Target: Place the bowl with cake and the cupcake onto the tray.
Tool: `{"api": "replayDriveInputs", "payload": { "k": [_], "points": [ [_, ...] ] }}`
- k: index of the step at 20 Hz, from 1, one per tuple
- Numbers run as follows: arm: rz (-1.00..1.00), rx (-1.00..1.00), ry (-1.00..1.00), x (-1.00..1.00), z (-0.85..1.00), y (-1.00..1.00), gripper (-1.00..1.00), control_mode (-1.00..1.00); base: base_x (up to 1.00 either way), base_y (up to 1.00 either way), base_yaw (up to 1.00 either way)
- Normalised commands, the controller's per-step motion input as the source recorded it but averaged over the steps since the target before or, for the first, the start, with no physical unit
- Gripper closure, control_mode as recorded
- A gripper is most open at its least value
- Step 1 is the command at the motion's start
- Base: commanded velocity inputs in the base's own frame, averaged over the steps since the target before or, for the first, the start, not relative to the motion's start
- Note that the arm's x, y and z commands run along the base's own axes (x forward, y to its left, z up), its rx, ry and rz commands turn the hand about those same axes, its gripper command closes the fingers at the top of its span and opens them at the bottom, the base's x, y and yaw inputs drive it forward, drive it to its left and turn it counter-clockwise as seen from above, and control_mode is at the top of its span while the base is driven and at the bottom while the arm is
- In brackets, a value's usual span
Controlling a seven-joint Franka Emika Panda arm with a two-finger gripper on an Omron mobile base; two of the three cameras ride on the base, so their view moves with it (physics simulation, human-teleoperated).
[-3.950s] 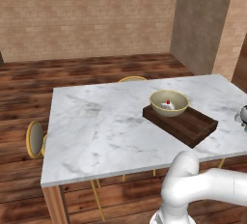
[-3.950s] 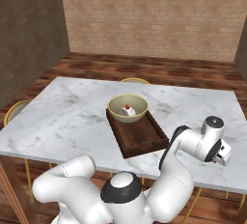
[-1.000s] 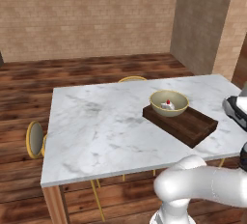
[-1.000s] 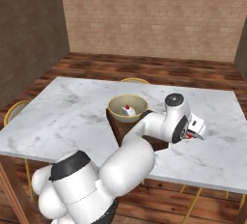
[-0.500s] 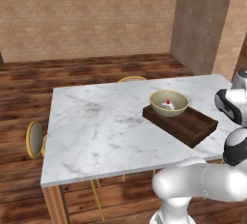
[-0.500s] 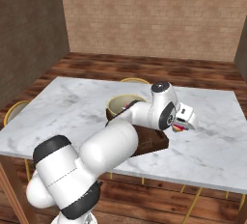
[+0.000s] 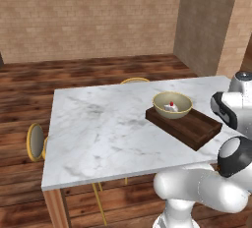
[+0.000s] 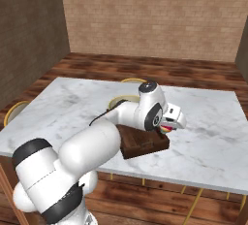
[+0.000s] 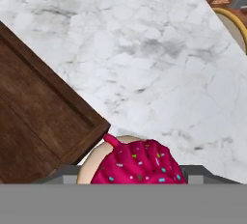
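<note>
The tan-yellow bowl (image 7: 160,105) with a white cake slice (image 7: 171,106) sits on the far end of the dark wooden tray (image 7: 197,128) on the marble table. In the right base view my arm hides most of the bowl (image 8: 118,102). My gripper (image 8: 169,122) hangs just above the near right corner of the tray (image 8: 145,144), shut on the cupcake (image 8: 165,128). In the hand view the cupcake (image 9: 137,162) with its pink sprinkled top fills the bottom, right beside the corner of the tray (image 9: 34,121), over bare marble.
The white marble table (image 7: 98,124) has open surface to the left of the tray and to its right (image 8: 208,136). Yellow-rimmed chairs stand at the far side (image 7: 134,80) and the left end (image 7: 35,141). Wooden floor and brick walls surround it.
My arm has swung in from the table's right side toward the tray, carrying the cupcake along. The bowl and tray have stayed put.
</note>
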Motion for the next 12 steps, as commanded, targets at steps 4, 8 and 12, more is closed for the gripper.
{"api": "replayDriveInputs", "payload": {
  "k": [4,8,12],
  "points": [
    [0.1,0.0,0.03,-0.1,0.03,0.41,1.0,-1.0,0.0,0.0,0.0],
    [0.1,0.0,0.03,-0.08,0.01,0.36,1.0,-1.0,0.0,0.0,0.0],
    [0.1,0.0,0.01,0.0,0.0,0.33,1.0,-1.0,0.0,0.0,0.0]
  ]
}}
